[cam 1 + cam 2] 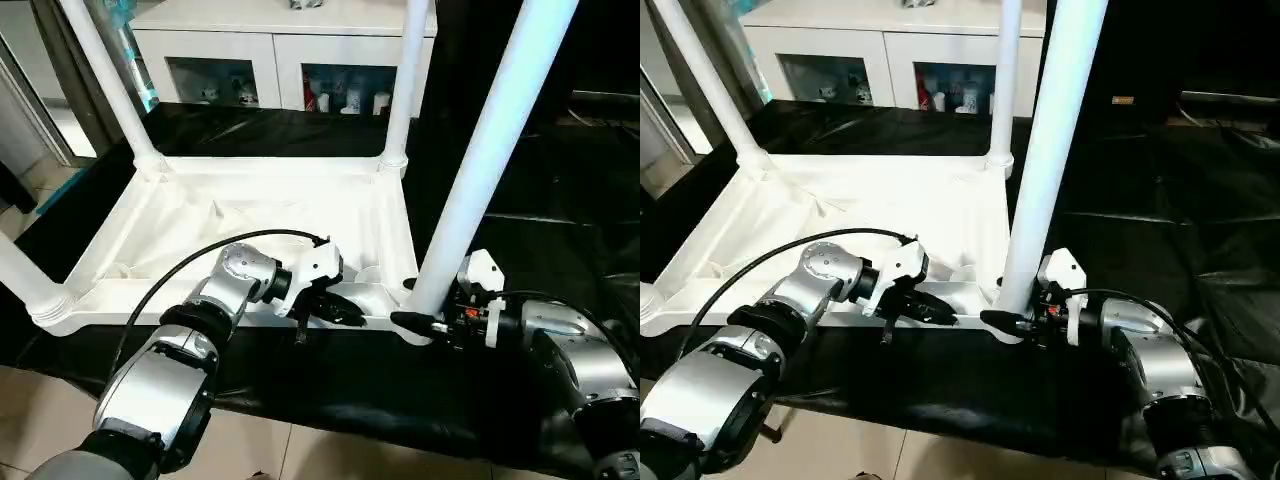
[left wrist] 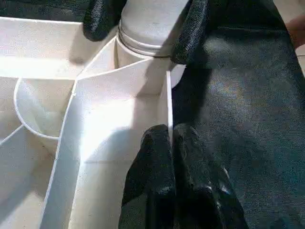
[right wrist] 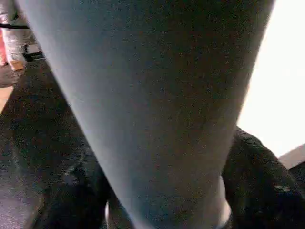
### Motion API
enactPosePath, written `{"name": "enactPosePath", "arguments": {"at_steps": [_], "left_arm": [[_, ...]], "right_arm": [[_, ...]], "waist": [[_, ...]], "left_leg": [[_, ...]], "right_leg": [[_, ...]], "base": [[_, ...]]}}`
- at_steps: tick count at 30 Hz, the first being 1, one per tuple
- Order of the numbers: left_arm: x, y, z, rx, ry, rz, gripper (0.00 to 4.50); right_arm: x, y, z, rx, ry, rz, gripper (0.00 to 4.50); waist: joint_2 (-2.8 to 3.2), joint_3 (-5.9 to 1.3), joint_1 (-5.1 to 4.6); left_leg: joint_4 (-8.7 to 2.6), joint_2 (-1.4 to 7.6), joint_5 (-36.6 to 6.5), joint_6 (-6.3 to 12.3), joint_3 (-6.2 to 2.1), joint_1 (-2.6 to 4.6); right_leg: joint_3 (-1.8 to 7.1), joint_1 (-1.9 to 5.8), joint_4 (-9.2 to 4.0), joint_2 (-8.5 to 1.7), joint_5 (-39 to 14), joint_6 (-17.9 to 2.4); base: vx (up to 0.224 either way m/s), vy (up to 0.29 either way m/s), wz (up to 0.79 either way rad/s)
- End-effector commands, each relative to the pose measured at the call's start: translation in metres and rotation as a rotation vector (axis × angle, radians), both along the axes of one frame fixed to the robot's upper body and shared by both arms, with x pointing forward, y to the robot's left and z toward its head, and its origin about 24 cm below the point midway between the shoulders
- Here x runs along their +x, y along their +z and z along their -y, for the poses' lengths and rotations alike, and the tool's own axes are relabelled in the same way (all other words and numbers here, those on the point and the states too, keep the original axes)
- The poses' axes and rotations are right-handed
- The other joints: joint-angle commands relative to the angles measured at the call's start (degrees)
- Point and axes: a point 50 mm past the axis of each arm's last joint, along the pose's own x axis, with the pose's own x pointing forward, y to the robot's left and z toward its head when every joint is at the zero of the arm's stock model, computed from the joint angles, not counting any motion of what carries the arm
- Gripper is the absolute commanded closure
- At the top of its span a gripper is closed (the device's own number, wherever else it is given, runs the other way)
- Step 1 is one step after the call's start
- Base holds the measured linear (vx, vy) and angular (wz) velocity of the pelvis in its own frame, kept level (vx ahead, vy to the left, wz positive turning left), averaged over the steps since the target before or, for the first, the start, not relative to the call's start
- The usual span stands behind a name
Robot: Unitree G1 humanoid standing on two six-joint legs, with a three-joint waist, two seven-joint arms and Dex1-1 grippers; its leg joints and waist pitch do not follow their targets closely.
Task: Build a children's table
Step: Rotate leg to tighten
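Both grippers are shown at the near edge of the children's table (image 1: 250,215), which lies upside down on a large table covered with a black sheet (image 1: 560,200). The left gripper (image 1: 335,305) is pressed together, its black fingers (image 2: 167,157) nipping the thin near rim of the ribbed top. The right gripper (image 1: 420,322) is seen spread around the base of the near right leg (image 1: 490,140), one finger on each side of the tube; whether it is squeezing the tube cannot be told.

Three legs are seen standing in the corner sockets: the far left leg (image 1: 105,75), the far right leg (image 1: 410,75) and the near left leg (image 1: 25,280), whose upper part is cut off by the frame. The step in hand is judged to be the seating of the last leg, with the top steadied meanwhile. The next move is judged to call for a firm push or twist down into the socket while the rim is kept pinned.

The table is of smooth white plastic with thin ribs and curved webs underneath; the legs are round tubes that widen at the foot. The sheet is glossy and wrinkled. A white cabinet (image 1: 290,45) with glass doors is seen behind.
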Motion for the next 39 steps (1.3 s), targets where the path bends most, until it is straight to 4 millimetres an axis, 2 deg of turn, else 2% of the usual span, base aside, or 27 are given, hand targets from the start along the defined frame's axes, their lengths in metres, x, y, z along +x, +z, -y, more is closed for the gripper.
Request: {"name": "enactPosePath", "arguments": {"at_steps": [1,4,5,7,8,9,10,12,13,14,16,17,18,21,23,25,26,29,30,31,32,33,35,37,39], "left_arm": [[-0.001,0.005,0.005,-0.033,-0.034,0.020,4.50],[0.004,0.006,0.008,-0.034,0.038,0.056,4.50],[0.007,0.006,0.010,-0.031,0.089,0.076,4.50],[0.013,0.007,0.016,-0.033,0.184,0.114,4.50],[0.016,0.008,0.022,-0.047,0.237,0.126,4.50],[0.016,0.008,0.023,-0.049,0.244,0.127,4.50],[0.017,0.009,0.032,-0.057,0.283,0.140,4.50],[0.017,0.009,0.039,-0.060,0.307,0.146,4.50],[0.017,0.009,0.042,-0.061,0.319,0.148,4.50],[0.017,0.008,0.049,-0.064,0.339,0.153,4.50],[0.016,0.008,0.059,-0.066,0.367,0.161,4.50],[0.015,0.007,0.065,-0.066,0.375,0.163,4.50],[0.015,0.007,0.067,-0.065,0.378,0.164,4.50],[0.014,0.007,0.069,-0.070,0.379,0.162,4.50],[0.014,0.007,0.067,-0.069,0.359,0.157,4.50],[0.014,0.007,0.065,-0.067,0.347,0.155,4.50],[0.014,0.007,0.059,-0.058,0.322,0.150,4.50],[0.012,0.008,0.053,-0.062,0.263,0.144,4.50],[0.011,0.008,0.047,-0.063,0.214,0.132,4.50],[0.011,0.008,0.046,-0.063,0.206,0.130,4.50],[0.009,0.008,0.039,-0.057,0.161,0.118,4.50],[0.009,0.008,0.037,-0.051,0.147,0.113,4.50],[0.007,0.009,0.027,-0.044,0.080,0.097,4.50],[0.006,0.009,0.025,-0.044,0.068,0.088,4.50],[0.004,0.009,0.019,-0.051,0.026,0.065,4.50]], "right_arm": [[0.000,-0.001,-0.003,0.003,0.009,-0.019,1.70],[-0.001,-0.007,-0.006,-0.002,-0.033,-0.029,1.78],[0.003,-0.013,-0.007,-0.030,-0.112,-0.021,1.81],[0.010,-0.025,-0.008,-0.080,-0.267,-0.009,1.83],[0.014,-0.031,-0.010,-0.097,-0.356,-0.008,1.84],[0.015,-0.032,-0.011,-0.101,-0.376,-0.010,1.85],[0.019,-0.039,-0.017,-0.125,-0.472,-0.016,1.85],[0.023,-0.041,-0.020,-0.126,-0.547,-0.025,1.85],[0.025,-0.042,-0.021,-0.124,-0.587,-0.032,1.85],[0.029,-0.043,-0.027,-0.112,-0.637,-0.041,1.85],[0.033,-0.044,-0.036,-0.110,-0.701,-0.053,1.85],[0.036,-0.044,-0.043,-0.107,-0.728,-0.058,1.85],[0.037,-0.044,-0.047,-0.105,-0.737,-0.056,1.85],[0.039,-0.042,-0.056,-0.084,-0.718,-0.041,1.85],[0.040,-0.034,-0.059,-0.060,-0.664,0.013,1.16],[0.041,-0.031,-0.058,-0.037,-0.651,0.026,1.13],[0.041,-0.022,-0.053,-0.005,-0.596,0.058,1.04],[0.038,-0.017,-0.047,-0.003,-0.495,0.079,0.75],[0.033,-0.013,-0.042,-0.021,-0.400,0.098,0.75],[0.032,-0.013,-0.041,-0.023,-0.386,0.099,0.75],[0.025,-0.010,-0.035,-0.026,-0.297,0.094,0.75],[0.023,-0.009,-0.033,-0.023,-0.266,0.086,0.75],[0.015,-0.006,-0.023,-0.024,-0.186,0.058,0.75],[0.014,-0.005,-0.021,-0.028,-0.173,0.051,0.75],[0.009,-0.005,-0.014,-0.046,-0.126,0.040,0.75]], "waist": [[-1.16,-3.46,0.18],[-1.31,-3.43,0.14],[-1.21,-3.34,0.07],[-1.30,-3.17,-0.42],[-1.40,-3.04,-0.66],[-1.36,-2.84,-0.90],[-1.35,-2.81,-1.13],[-1.27,-2.87,-1.86],[-1.34,-2.80,-1.96],[-1.01,-2.85,-2.02],[-1.05,-3.03,-2.13],[-0.80,-2.99,-2.14],[-0.92,-3.05,-2.17],[-0.87,-3.09,-2.08],[-0.86,-3.09,-2.07],[-0.88,-3.11,-2.08],[-1.00,-3.20,-1.93],[-1.02,-3.38,-1.75],[-1.48,-3.52,-1.54],[-1.48,-3.52,-1.54],[-1.25,-3.64,-1.05],[-1.37,-3.73,-0.92],[-1.39,-3.71,-0.57],[-1.27,-3.66,-0.23],[-1.14,-3.77,0.10]], "left_leg": [[-4.06,5.45,-8.7,7.16,-2.54,0.57],[-4.03,5.36,-8.7,6.95,-2.49,0.55],[-4.06,5.39,-8.9,6.47,-2.49,0.49],[-4.31,5.20,-10.8,4.62,-2.58,0.74],[-4.37,4.90,-12.0,3.64,-2.65,0.85],[-4.47,4.83,-12.8,3.03,-2.65,1.01],[-4.59,4.88,-13.0,2.70,-2.77,0.96],[-4.83,5.02,-13.9,1.91,-2.96,1.12],[-4.81,4.96,-14.2,1.96,-2.95,1.12],[-4.70,4.86,-14.3,2.24,-2.83,1.11],[-4.70,4.90,-13.3,2.35,-2.84,1.08],[-4.64,4.78,-13.0,2.43,-2.81,0.97],[-4.63,4.70,-12.7,2.68,-2.77,0.95],[-4.56,4.69,-12.3,3.67,-2.72,0.84],[-4.60,4.76,-12.6,3.91,-2.75,0.85],[-4.58,4.77,-12.5,4.01,-2.74,0.80],[-4.51,4.76,-12.2,4.40,-2.72,0.76],[-4.26,4.90,-9.5,6.23,-2.66,0.43],[-4.08,4.99,-8.2,7.20,-2.56,0.45],[-4.08,4.99,-8.2,7.20,-2.56,0.45],[-3.72,4.97,-6.2,9.28,-2.42,0.22],[-3.51,5.04,-5.4,10.50,-2.38,0.11],[-3.36,5.08,-5.0,11.62,-2.36,-0.03],[-3.45,5.24,-5.4,11.17,-2.38,0.10],[-3.57,5.45,-6.0,9.68,-2.46,0.30]], "right_leg": [[3.73,2.90,-3.34,-5.47,-7.9,-14.1],[3.75,2.91,-3.40,-5.49,-8.1,-14.1],[3.78,2.71,-3.47,-5.52,-9.0,-13.9],[3.75,2.49,-3.94,-5.51,-12.8,-13.1],[3.63,2.59,-4.46,-5.56,-16.5,-12.1],[3.68,2.45,-4.96,-5.55,-19.4,-11.2],[3.72,2.45,-5.03,-5.51,-20.4,-10.7],[3.75,2.26,-4.99,-5.32,-20.0,-10.8],[3.78,2.28,-5.09,-5.34,-20.0,-10.7],[3.97,2.18,-5.01,-5.47,-19.3,-11.2],[3.95,2.29,-4.87,-5.39,-17.5,-11.4],[3.97,2.36,-4.81,-5.46,-16.8,-11.5],[3.91,2.36,-4.90,-5.40,-16.5,-11.4],[3.89,2.48,-4.77,-5.40,-15.3,-11.3],[3.88,2.52,-4.75,-5.44,-15.1,-11.3],[3.91,2.56,-4.65,-5.44,-14.7,-11.5],[3.90,2.69,-4.56,-5.55,-14.3,-11.6],[3.87,2.93,-3.82,-5.42,-9.3,-12.7],[3.80,3.00,-3.56,-5.35,-6.8,-13.2],[3.80,3.00,-3.56,-5.35,-6.8,-13.2],[3.76,3.19,-2.91,-5.45,-3.1,-14.0],[3.73,3.17,-2.71,-5.46,-1.6,-14.2],[3.70,3.03,-2.66,-5.52,-1.6,-14.2],[3.64,2.81,-2.88,-5.50,-3.8,-14.0],[3.65,2.60,-2.83,-5.35,-5.2,-14.0]], "base": [[0.000,0.000,0.00],[0.000,0.000,0.00],[0.000,0.000,0.00],[0.000,0.000,0.00],[0.000,0.000,0.00],[0.000,0.000,0.00],[0.000,0.000,0.00],[0.000,0.000,0.00],[0.000,0.000,0.00],[0.000,0.000,0.00],[0.000,0.000,0.00],[0.000,0.000,0.00],[0.000,0.000,0.00],[0.000,0.000,0.00],[0.000,0.000,0.00],[0.000,0.000,0.00],[0.000,0.000,0.00],[0.000,0.000,0.00],[0.000,0.000,0.00],[0.000,0.000,0.00],[0.000,0.000,0.00],[0.000,0.000,0.00],[0.000,0.000,0.00],[0.000,0.000,0.00],[0.000,0.000,0.00]]}}
